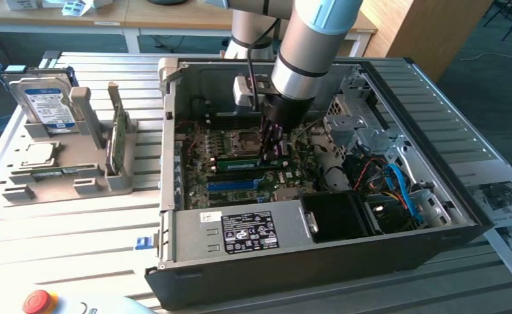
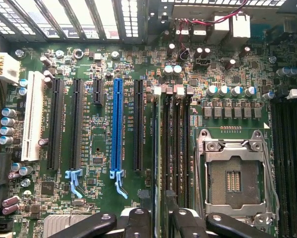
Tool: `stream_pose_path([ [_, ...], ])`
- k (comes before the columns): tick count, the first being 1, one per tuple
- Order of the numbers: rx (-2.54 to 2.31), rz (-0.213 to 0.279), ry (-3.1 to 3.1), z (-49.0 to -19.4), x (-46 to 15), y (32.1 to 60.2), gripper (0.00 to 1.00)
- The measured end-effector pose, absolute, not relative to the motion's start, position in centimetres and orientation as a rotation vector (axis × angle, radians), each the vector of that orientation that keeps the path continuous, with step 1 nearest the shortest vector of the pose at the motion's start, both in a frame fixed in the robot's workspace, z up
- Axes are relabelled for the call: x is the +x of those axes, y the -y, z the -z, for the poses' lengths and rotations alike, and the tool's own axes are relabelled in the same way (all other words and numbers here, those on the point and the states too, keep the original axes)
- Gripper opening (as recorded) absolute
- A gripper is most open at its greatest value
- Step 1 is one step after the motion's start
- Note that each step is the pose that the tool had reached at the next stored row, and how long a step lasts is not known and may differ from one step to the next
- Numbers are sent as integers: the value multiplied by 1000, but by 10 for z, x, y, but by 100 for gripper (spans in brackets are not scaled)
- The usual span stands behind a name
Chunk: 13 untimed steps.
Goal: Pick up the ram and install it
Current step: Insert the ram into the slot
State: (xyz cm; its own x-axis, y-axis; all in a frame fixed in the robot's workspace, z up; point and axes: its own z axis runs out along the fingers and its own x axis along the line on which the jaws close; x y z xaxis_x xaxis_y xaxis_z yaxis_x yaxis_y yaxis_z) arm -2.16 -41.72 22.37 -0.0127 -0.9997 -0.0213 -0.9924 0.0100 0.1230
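The ram [image 2: 160, 148] shows edge-on as a thin green strip standing in the memory slot nearest the black expansion slots, beside the bare CPU socket [image 2: 235, 178]. My gripper [image 2: 162, 214] hangs right over one end of it, open. Its dark fingers [image 2: 138, 220] stand on either side of the stick and do not press on it. In the exterior view the gripper [image 1: 273, 154] reaches down into the open computer case [image 1: 325, 255], over the motherboard, with the green ram [image 1: 238, 163] beside the fingertips.
A grey holder [image 1: 107, 183] on the exterior view's left carries a blue-labelled hard drive [image 1: 42, 98] and a larger green card [image 1: 114, 131] on edge. Cables and a drive cage [image 1: 369, 131] crowd the case's right side. A red stop button [image 1: 38, 301] sits at the front.
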Motion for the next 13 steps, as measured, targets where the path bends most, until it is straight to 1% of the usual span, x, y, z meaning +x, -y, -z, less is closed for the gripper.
stream_pose_path([
  [7,2155,157,2180,-225,-22,417,25],
  [13,2155,157,2180,-235,-22,417,25],
])
